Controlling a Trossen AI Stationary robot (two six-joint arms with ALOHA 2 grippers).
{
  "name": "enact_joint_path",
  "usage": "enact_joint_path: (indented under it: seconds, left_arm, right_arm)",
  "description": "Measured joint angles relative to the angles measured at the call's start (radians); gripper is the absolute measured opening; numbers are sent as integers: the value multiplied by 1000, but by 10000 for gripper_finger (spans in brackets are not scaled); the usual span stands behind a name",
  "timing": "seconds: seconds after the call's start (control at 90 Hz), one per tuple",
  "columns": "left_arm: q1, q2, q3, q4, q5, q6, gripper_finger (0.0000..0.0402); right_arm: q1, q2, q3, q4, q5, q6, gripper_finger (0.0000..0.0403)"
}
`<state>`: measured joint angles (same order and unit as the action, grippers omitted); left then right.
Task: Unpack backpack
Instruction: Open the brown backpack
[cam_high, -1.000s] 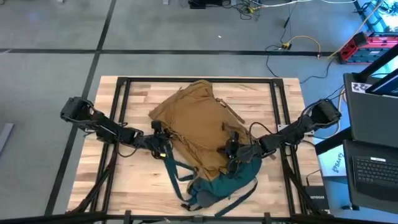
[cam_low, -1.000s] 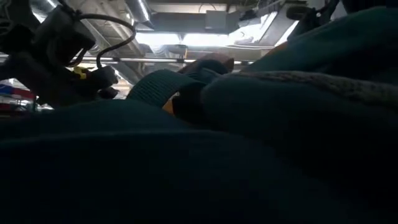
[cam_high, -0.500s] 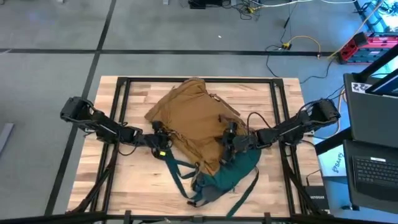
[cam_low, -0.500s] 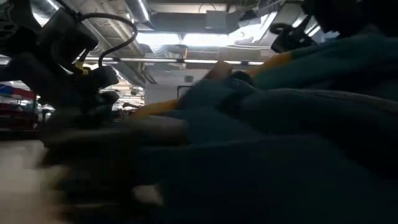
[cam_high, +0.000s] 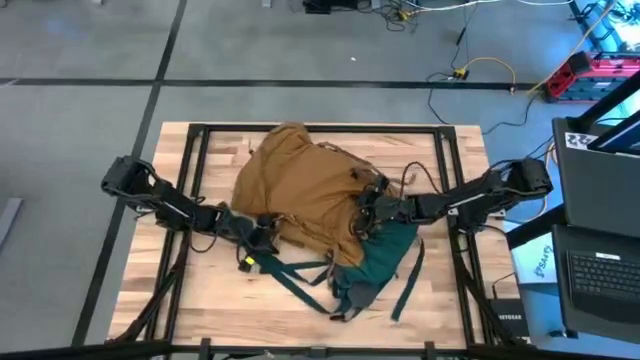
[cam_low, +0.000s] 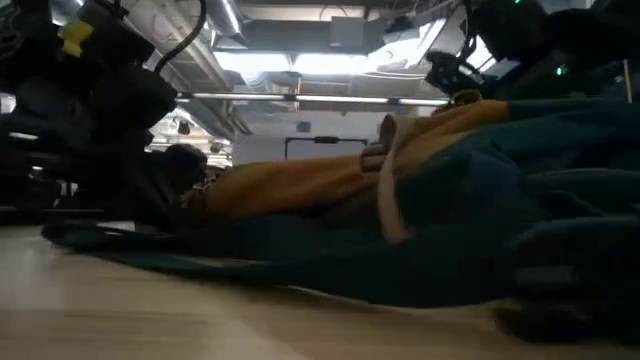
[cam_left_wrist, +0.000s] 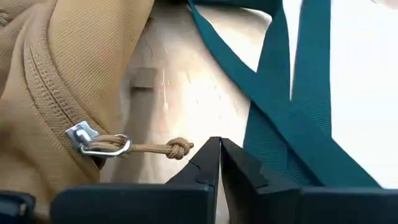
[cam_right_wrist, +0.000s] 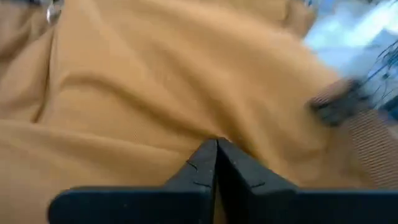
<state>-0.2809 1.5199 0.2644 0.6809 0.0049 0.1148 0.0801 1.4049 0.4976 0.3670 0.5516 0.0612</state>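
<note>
Lying flatter than before, backpack (cam_high: 300, 185), right tool (cam_high: 366, 212) pinching its fabric, left tool (cam_high: 262, 240) closed, empty

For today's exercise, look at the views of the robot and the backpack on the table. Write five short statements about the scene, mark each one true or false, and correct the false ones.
1. The backpack lies on the wooden table between the two arms. True.
2. The left gripper is wide open. False: in the left wrist view its fingers are pressed together, holding nothing.
3. A zipper pull with a knotted cord shows on the tan fabric near the left gripper. True.
4. The backpack's straps are bright red. False: they are dark teal-green.
5. The right gripper is far from the backpack, at the table's edge. False: it is right at the tan fabric, fingers closed.
</note>
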Motion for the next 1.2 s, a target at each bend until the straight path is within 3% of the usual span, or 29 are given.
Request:
enact_joint_path:
  seconds: [0.256, 0.378, 0.522, 0.611, 0.678, 0.822, 0.944, 1.2]
  left_arm:
    - [-26, -82, 5, 72, -48, 167, 0]
    - [-34, -192, 5, 66, -100, 269, 0]
    - [-29, -312, 5, 29, -245, 379, 0]
    - [-4, -355, 5, -26, -394, 408, 0]
    - [34, -365, 5, -86, -448, 404, 0]
    - [125, -345, 5, -174, -410, 293, 0]
    - [166, -309, 4, -223, -303, 221, 0]
    - [160, -246, 5, -214, -147, 150, 0]
  right_arm:
    - [52, -178, 16, 19, -44, -63, 0]
    - [96, -190, 16, 25, -157, -58, 0]
    - [145, -168, 17, 29, -336, -6, 0]
    - [190, -129, 17, 21, -372, 48, 0]
    - [219, -94, 17, 18, -379, 80, 0]
    - [254, -16, 18, -40, -375, 201, 0]
    - [255, 25, 23, -90, -299, 283, 0]
    - [245, 23, 20, -193, -20, 266, 0]
